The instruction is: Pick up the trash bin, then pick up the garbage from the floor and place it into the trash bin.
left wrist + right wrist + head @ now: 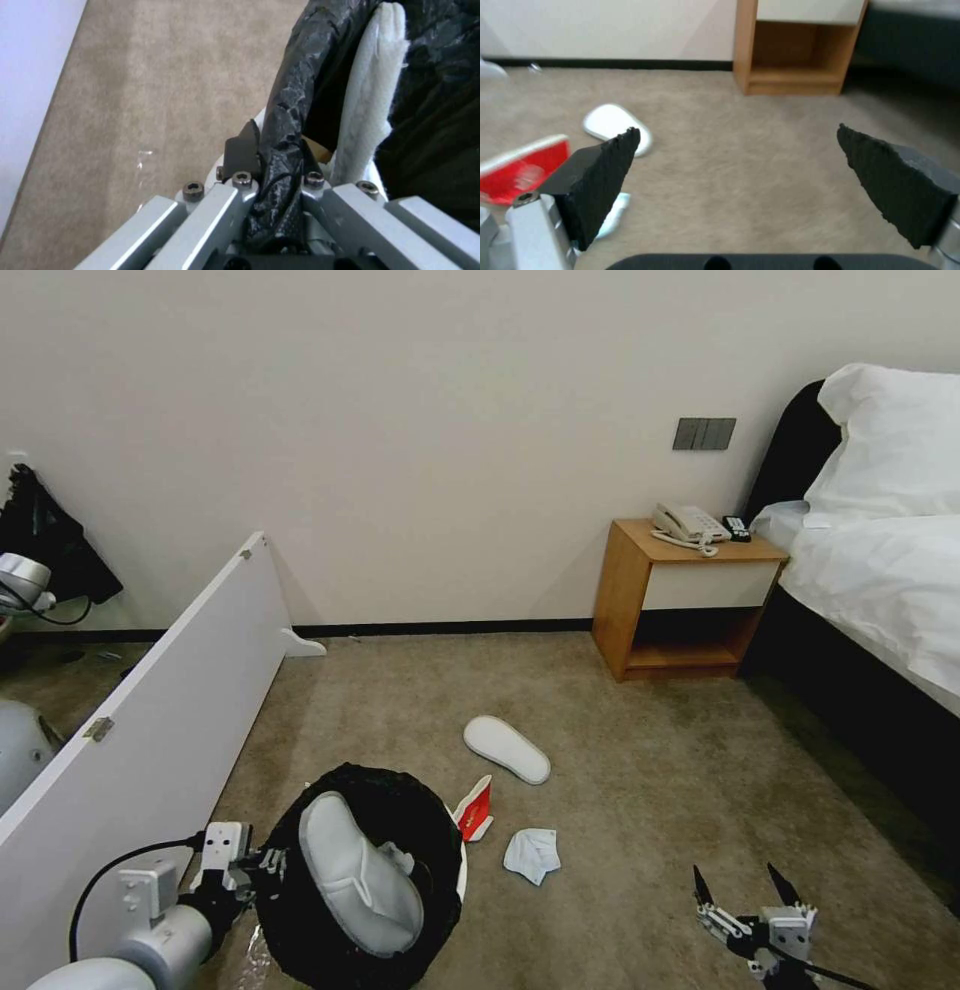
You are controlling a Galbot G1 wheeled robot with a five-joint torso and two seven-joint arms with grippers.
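The trash bin (pixel 412 797), lined with a crinkled black bag, sits low at my left with one white slipper (pixel 355 875) lying inside it. My left gripper (pixel 262 860) is shut on the bin's bag-covered rim (pixel 292 82); the left wrist view shows the left gripper (pixel 277 152) pinching the black plastic, with the slipper (pixel 370 105) just inside. The garbage on the carpet is a second white slipper (pixel 507 749), a red-and-white carton (pixel 474 811) beside the bin and a white tissue (pixel 532 855). My right gripper (pixel 737 876) hovers open, to the right of the tissue.
A long white board (pixel 150 720) stands on edge along my left. A wooden nightstand (pixel 680 600) with a telephone (pixel 688 525) stands against the wall, and a bed (pixel 880 570) is at the right. Open carpet lies between litter and bed.
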